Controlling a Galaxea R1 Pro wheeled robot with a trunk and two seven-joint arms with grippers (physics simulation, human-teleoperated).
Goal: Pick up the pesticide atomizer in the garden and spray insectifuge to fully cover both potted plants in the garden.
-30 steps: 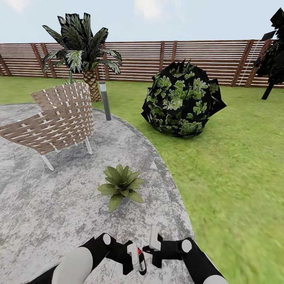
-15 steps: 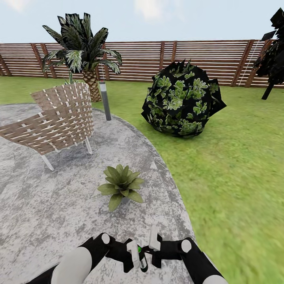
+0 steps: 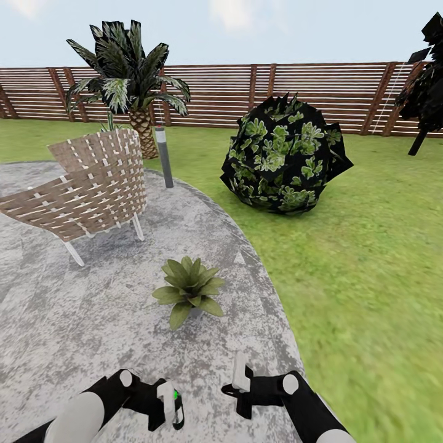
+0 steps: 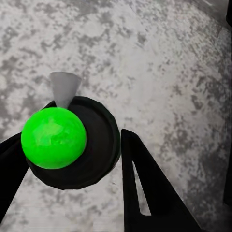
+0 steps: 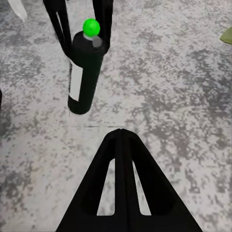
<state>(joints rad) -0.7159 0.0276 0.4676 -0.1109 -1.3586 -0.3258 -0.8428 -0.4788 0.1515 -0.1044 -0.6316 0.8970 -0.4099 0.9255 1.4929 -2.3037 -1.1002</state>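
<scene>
Since the earlier frames, your left gripper (image 3: pixel 169 406) has carried the pesticide atomizer (image 3: pixel 177 409) away from the right gripper (image 3: pixel 241 384), out toward your left side; the two now sit apart low in the head view, and the cap that showed red a second ago now shows green. The camera and the garden have not shifted.

Left jaws: pinching the atomizer, one finger on each side of its dark body (image 4: pixel 79 145), with the green cap (image 4: pixel 54 137) and a pale nozzle (image 4: pixel 64 89) above the grey paved patio (image 4: pixel 159 63). The right wrist view shows the bottle (image 5: pixel 86 72) upright and lifted off the paving, held between the left fingers (image 5: pixel 60 21).

Right jaws: appear pressed together and hold nothing, as its own wrist view (image 5: pixel 121 183) suggests.

Progress: the pick-up is done. One potted plant (image 3: pixel 189 288) stands on the patio (image 3: pixel 55 326) just ahead of your grippers, near the woven chair (image 3: pixel 86 191); the atomizer is short of it and not over its leaves. No spray or wetting is visible on it, so judge both plants as left to cover. The second plant is not identifiable here; the palm (image 3: pixel 126 74) and dark bush (image 3: pixel 283 157) beyond are not targets.
</scene>
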